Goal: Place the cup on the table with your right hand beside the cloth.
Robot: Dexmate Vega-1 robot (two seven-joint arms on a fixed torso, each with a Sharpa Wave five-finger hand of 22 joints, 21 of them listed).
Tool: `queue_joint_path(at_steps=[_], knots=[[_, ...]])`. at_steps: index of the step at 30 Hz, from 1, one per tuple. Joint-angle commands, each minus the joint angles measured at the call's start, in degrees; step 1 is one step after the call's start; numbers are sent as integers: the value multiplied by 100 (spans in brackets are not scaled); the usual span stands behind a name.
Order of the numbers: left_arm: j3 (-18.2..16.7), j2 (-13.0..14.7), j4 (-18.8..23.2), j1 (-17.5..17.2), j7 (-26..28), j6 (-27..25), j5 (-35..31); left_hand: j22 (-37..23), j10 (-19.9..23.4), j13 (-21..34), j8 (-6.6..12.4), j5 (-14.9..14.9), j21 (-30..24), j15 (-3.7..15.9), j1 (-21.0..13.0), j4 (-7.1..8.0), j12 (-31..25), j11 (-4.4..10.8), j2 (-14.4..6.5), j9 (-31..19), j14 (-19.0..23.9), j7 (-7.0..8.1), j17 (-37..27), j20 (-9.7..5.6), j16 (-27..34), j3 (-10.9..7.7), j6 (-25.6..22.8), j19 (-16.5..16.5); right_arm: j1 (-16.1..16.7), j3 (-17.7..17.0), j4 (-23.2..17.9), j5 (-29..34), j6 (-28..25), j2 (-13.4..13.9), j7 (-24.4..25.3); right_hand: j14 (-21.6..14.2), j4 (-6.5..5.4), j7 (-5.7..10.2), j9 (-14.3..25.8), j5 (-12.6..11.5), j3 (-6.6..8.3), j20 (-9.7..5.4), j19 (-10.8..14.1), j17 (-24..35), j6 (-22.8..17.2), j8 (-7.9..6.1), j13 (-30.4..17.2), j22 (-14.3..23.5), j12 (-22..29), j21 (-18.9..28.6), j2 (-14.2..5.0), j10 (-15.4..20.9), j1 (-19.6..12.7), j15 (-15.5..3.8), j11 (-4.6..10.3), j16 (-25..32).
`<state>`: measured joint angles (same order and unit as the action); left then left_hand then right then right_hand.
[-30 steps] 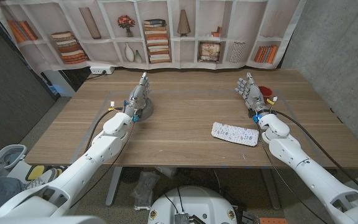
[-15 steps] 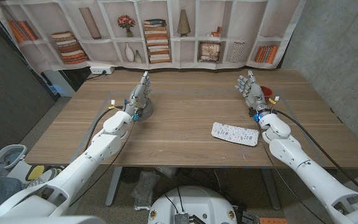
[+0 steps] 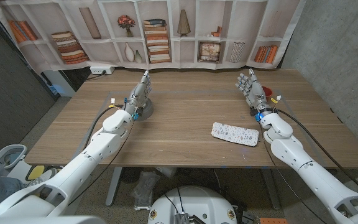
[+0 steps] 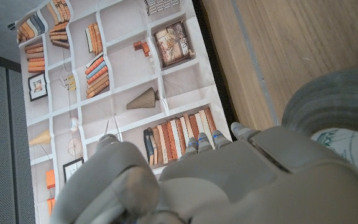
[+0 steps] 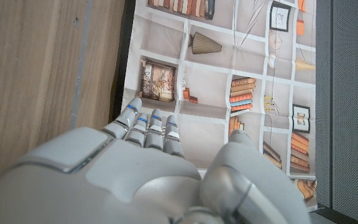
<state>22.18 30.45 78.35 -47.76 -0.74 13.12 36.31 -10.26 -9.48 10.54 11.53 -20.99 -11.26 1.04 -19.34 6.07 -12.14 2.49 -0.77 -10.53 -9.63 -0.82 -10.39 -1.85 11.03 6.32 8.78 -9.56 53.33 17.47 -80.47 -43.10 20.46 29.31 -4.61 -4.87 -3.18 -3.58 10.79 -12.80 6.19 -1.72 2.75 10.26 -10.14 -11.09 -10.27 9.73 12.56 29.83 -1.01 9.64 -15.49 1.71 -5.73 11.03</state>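
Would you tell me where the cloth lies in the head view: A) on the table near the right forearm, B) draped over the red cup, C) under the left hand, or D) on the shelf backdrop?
A: the cloth lies flat on the table, just beside the right forearm and apart from the right hand.
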Motion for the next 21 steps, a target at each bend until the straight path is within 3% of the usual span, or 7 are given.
queue_joint_path(at_steps=[1, 21], knots=[[-13, 22, 8, 18, 25, -49, 2, -14, 21, 19, 47, -37, -55, -18, -51, 10, -24, -13, -11, -11, -153, 5, -19, -398, 22, -9, -28, -225, 162, -66, -232, 5, 35, 114, 40, -56, 24, -9, 13, -13, 15, -18, 67, 12, -52, -34, -31, 22, 52, -24, -4, 43, -87, -22, 9, 24], [15, -7, -97, 174, -66, -1, -42, -15, 50, 20, 46, -40, -51, -21, -90, -5, -21, -22, -42, -10, -128, 5, -18, -378, 17, 0, -73, -223, 495, -220, -625, 127, 121, 289, 331, -286, 106, -14, 16, 17, 33, -5, 299, 13, -111, -50, -33, 30, 61, -35, -14, 139, -189, -47, 14, 81]])
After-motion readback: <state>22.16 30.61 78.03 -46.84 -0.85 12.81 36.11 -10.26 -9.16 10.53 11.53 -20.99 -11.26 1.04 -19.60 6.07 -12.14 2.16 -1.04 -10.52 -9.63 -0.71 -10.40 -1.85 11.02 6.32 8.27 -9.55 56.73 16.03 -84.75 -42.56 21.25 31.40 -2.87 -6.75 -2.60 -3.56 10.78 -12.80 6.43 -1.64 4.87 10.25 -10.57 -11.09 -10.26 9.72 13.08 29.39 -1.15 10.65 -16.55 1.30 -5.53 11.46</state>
